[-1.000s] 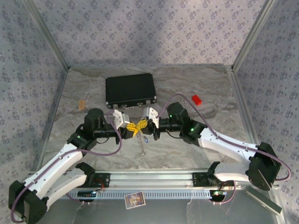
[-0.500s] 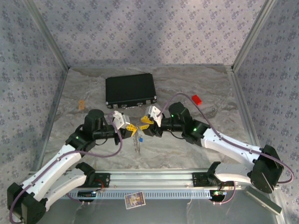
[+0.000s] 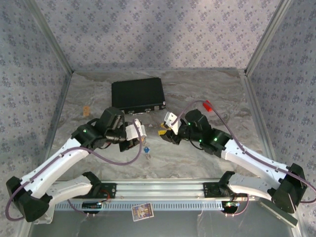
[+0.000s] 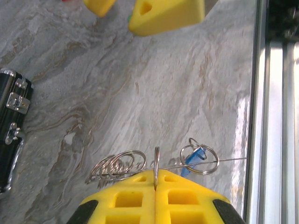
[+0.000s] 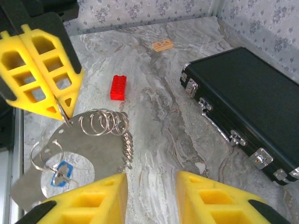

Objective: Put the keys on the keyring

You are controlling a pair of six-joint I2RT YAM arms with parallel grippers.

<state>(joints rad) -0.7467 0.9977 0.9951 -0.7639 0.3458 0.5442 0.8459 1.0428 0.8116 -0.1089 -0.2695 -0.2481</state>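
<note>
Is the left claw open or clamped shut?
Shut: the left gripper's yellow fingers meet, pinching a thin metal ring of the keyring.

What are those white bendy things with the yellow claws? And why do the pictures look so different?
They are two robot arms. One picture looks down from above; the other two come from cameras on the wrists, so they see everything up close. The left gripper pinches a metal ring of the keyring, and a blue key sits on a small ring. The right gripper is open, holding nothing. On the table lie a black case and a red block.
</note>
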